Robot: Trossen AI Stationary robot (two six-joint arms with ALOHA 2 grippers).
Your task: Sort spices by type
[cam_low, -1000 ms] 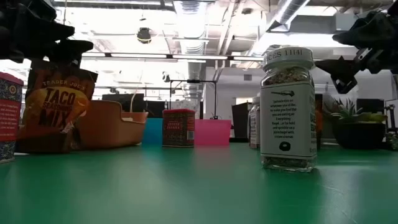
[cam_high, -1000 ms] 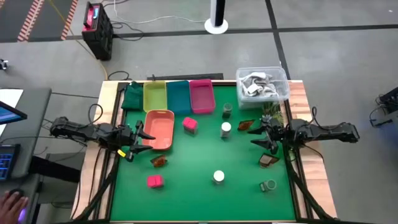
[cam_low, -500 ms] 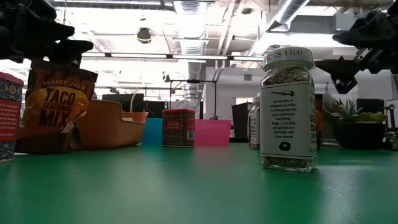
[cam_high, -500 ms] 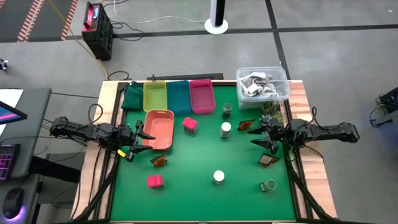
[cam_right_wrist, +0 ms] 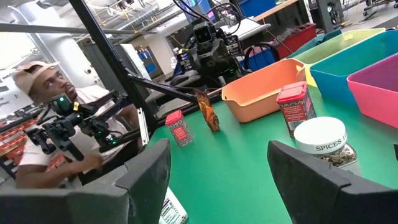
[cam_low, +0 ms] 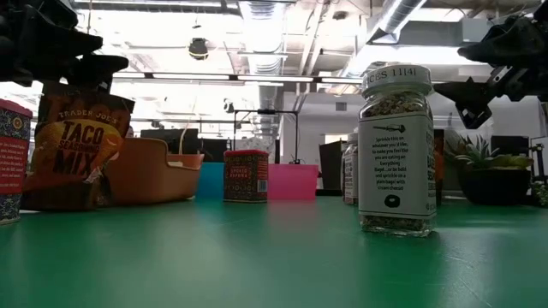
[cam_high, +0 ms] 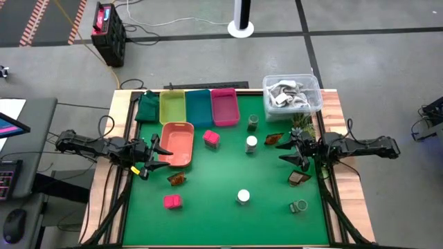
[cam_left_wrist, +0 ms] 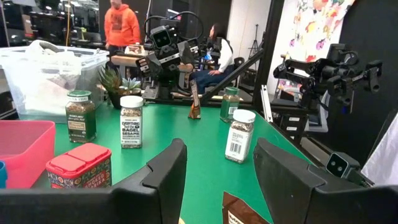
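Green mat (cam_high: 214, 187) carrying scattered spices: pink boxes (cam_high: 211, 137), white-capped jars (cam_high: 243, 196), brown packets (cam_high: 177, 179) | left gripper (cam_high: 154, 156) hovering beside salmon tray (cam_high: 177, 143), fingers spread | right gripper (cam_high: 293, 153) hovering near right edge, fingers apart, gripping nothing

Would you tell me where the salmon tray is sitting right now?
In the high view the salmon tray lies on the table's left side, just below the yellow tray, with the left gripper beside its left edge.
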